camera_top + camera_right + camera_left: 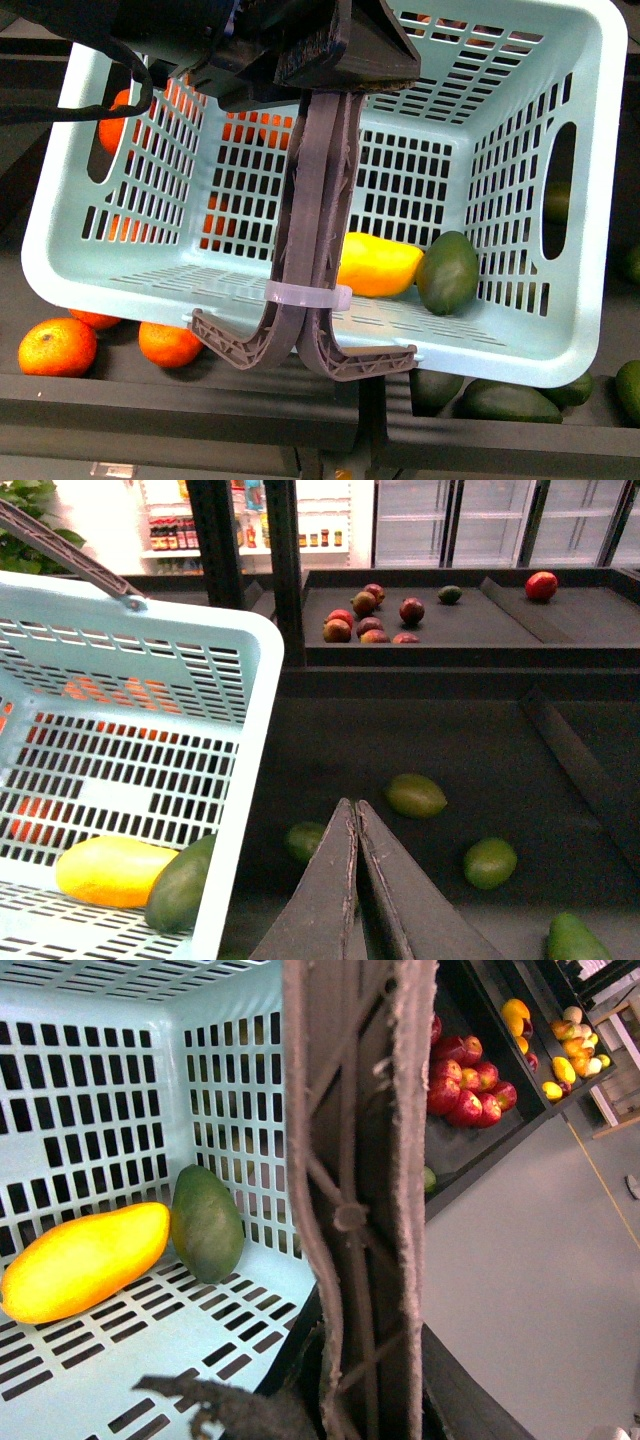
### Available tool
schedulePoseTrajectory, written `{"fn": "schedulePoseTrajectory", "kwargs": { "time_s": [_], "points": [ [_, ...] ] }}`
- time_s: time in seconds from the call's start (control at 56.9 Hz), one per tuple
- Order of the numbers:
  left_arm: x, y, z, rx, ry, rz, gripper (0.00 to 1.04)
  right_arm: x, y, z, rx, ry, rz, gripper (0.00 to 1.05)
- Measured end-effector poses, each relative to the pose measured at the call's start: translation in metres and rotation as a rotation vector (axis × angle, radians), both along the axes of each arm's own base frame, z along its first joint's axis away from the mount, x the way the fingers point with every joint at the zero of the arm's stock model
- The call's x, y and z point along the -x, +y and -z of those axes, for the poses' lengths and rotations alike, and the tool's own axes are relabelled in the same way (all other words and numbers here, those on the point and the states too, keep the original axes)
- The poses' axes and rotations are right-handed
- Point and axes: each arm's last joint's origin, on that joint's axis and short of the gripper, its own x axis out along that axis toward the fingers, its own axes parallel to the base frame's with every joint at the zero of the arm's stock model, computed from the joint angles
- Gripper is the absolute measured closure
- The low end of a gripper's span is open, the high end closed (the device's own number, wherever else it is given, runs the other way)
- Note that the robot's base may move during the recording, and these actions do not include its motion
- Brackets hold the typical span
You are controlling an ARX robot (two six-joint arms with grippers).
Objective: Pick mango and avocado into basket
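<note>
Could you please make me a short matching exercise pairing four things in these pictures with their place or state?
Things:
1. mango
2. avocado
3. handles
4. right gripper

Places or states:
A. tied together with a white zip tie
B. dark green, lying in the basket near its side wall
C. shut, outside the basket above loose green fruit
D. yellow, lying on the basket floor beside the dark green fruit

Pairs: 1-D, 2-B, 3-A, 4-C

Inside the pale turquoise basket (120,1070), a yellow mango (80,1260) lies touching a dark green avocado (206,1222); brown-grey handles (360,1200) cross close in front.
</note>
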Motion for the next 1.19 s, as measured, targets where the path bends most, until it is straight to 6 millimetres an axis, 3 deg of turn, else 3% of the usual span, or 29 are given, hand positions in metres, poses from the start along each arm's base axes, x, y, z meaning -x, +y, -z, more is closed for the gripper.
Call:
{"fn": "schedulePoseTrajectory", "kwargs": {
  "time_s": [0.299, 0.457, 1.194],
  "points": [
    [0.0, 0.0, 0.0, 0.0, 0.0, -0.001, 0.98, 0.0, 0.0, 0.0, 0.0, 0.0, 0.0, 0.41],
    [0.0012, -0.002, 0.0, 0.0, -0.001, 0.009, 0.98, 0.0, -0.0001, 0.0001, -0.001, 0.001, 0.002, 0.07],
    [-0.0002, -0.0002, 0.0006, 0.0, 0.001, 0.005, 0.98, 0.0001, 0.0, 0.0003, 0.0, 0.001, 0.0, 0.09]
  ]
}}
